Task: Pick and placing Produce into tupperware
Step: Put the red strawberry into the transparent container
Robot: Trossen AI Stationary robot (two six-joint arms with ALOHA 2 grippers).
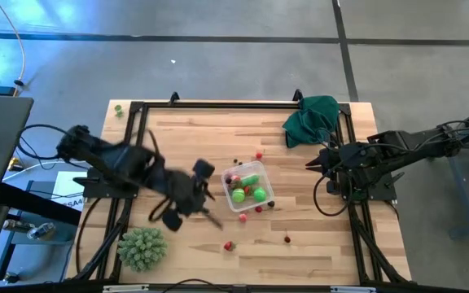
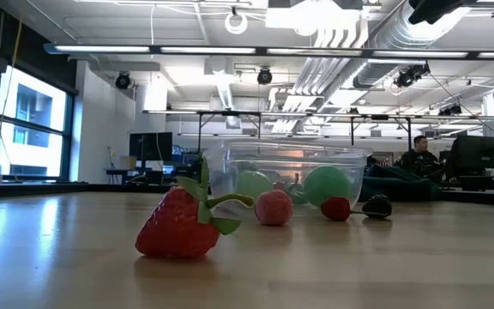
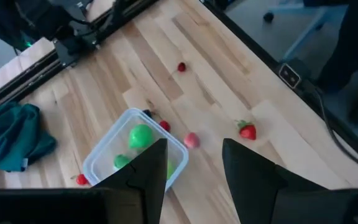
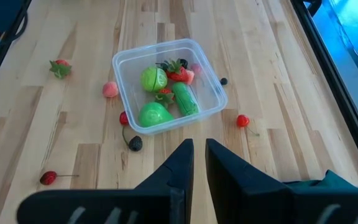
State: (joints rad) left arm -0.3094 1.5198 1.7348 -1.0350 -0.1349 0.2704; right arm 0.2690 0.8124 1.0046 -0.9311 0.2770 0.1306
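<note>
The clear tupperware point(image 1: 269, 189) stands mid-table, holding two bright green rounded pieces point(image 4: 154, 79), a green long piece and a red berry. More produce lies loose on the wood around it: a strawberry point(image 1: 229, 244), a pink berry point(image 1: 244, 217), a cherry point(image 1: 287, 238) and a red piece point(image 1: 259, 155). My left gripper point(image 1: 210, 218) hovers open and empty just off the box's near-left corner. In the left wrist view its fingers frame the pink berry between the box point(image 3: 98, 155) and the strawberry point(image 3: 247, 130). My right gripper point(image 4: 199, 162) waits slightly open to the right of the box.
A spiky pale-green ball point(image 1: 142, 248) sits at the near-left corner and a dark green cloth point(image 1: 312, 118) at the far right. A black frame point(image 1: 218, 104) borders the table. In the low view the strawberry point(image 2: 183, 225) lies nearest; a person sits in the room behind.
</note>
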